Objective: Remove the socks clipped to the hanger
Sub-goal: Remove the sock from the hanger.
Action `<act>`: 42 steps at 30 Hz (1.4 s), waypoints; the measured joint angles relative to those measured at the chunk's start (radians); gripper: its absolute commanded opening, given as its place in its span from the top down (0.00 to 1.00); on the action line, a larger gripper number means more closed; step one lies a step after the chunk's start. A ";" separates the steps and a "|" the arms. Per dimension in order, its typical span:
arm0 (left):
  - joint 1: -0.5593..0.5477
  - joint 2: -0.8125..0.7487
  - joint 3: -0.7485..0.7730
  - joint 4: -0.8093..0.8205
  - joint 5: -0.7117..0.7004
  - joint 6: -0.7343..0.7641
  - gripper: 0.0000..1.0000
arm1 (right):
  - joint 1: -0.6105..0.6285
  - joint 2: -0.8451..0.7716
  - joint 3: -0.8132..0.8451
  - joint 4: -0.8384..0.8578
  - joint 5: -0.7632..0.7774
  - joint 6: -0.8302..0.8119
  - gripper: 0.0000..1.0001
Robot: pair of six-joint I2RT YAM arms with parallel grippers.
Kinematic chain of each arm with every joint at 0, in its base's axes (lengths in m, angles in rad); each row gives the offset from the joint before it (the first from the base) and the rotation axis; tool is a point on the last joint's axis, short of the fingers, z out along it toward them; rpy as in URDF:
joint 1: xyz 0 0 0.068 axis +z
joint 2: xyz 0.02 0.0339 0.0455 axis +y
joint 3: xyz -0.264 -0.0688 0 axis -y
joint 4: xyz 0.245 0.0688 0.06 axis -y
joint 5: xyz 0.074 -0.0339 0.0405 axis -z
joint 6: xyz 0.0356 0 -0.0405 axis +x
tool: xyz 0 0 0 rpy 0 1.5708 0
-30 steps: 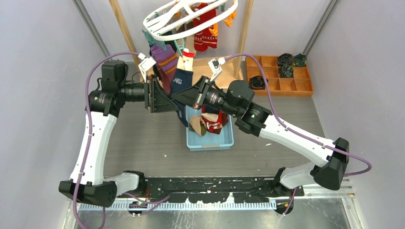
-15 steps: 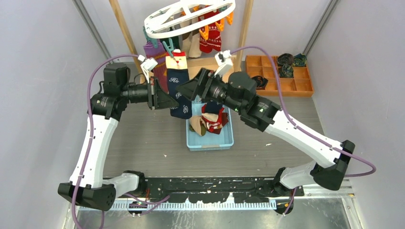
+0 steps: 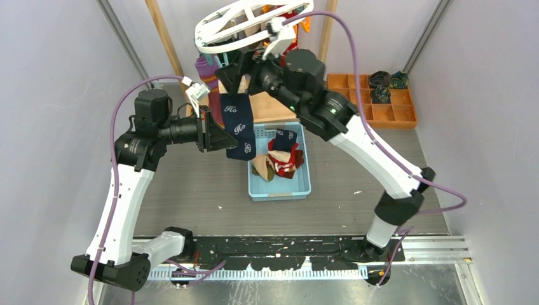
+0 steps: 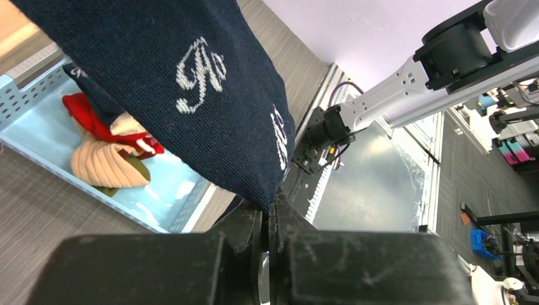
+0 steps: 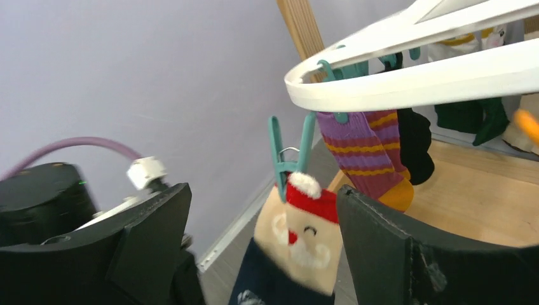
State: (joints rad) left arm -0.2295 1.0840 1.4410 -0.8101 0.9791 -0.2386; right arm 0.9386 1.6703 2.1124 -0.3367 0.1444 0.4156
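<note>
I've got the white oval hanger (image 5: 413,86) at 12 o'clock, tilted. Navy Santa sock (image 3: 238,127) hangs fr. teal clip (image 5: 289,149) on its 7 o'clock rim, w/ purple-striped sock (image 5: 365,143) just beside. Red/beige socks (image 3: 283,159) heaped at centre.

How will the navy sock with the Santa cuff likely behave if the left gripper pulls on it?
Probably floppy: the navy sock sags between the teal clip and the shut left gripper. It looks like stretchy knit, so it may lengthen before releasing. The hanger looks tilted and suspended, so it would probably swing with the pull.
</note>
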 measured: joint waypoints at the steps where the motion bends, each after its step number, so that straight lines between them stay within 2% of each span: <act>1: -0.001 -0.001 0.000 -0.005 -0.006 0.007 1.00 | 0.000 0.043 0.039 -0.019 0.000 -0.018 0.10; 6: -0.007 -0.002 0.000 -0.026 -0.031 0.023 1.00 | 0.000 0.173 0.142 -0.101 0.005 -0.079 0.11; 11: -0.013 -0.002 0.006 -0.040 -0.048 0.040 1.00 | 0.000 0.230 0.210 -0.145 0.022 -0.135 0.16; 16: -0.019 -0.002 0.010 -0.044 -0.062 0.042 1.00 | 0.000 0.259 0.297 -0.146 0.039 -0.179 0.27; 24: -0.025 -0.002 0.012 -0.063 -0.077 0.060 1.00 | 0.000 0.278 0.335 -0.127 0.058 -0.220 0.46; 32: -0.026 -0.002 0.015 -0.074 -0.087 0.064 1.00 | -0.016 0.326 0.375 -0.127 0.056 -0.229 0.55; 39: -0.033 -0.002 0.015 -0.079 -0.091 0.064 1.00 | -0.042 0.332 0.379 -0.119 0.033 -0.199 0.54; 41: -0.033 -0.002 0.016 -0.079 -0.095 0.064 1.00 | -0.045 0.332 0.380 -0.112 0.028 -0.192 0.63; 42: -0.033 -0.002 0.016 -0.080 -0.097 0.064 1.00 | -0.045 0.332 0.380 -0.108 0.026 -0.190 0.71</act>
State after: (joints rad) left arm -0.2626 1.0824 1.4567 -0.8902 0.8818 -0.1741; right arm 0.8940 2.0026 2.4928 -0.4446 0.1699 0.2253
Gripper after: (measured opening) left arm 0.020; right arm 0.440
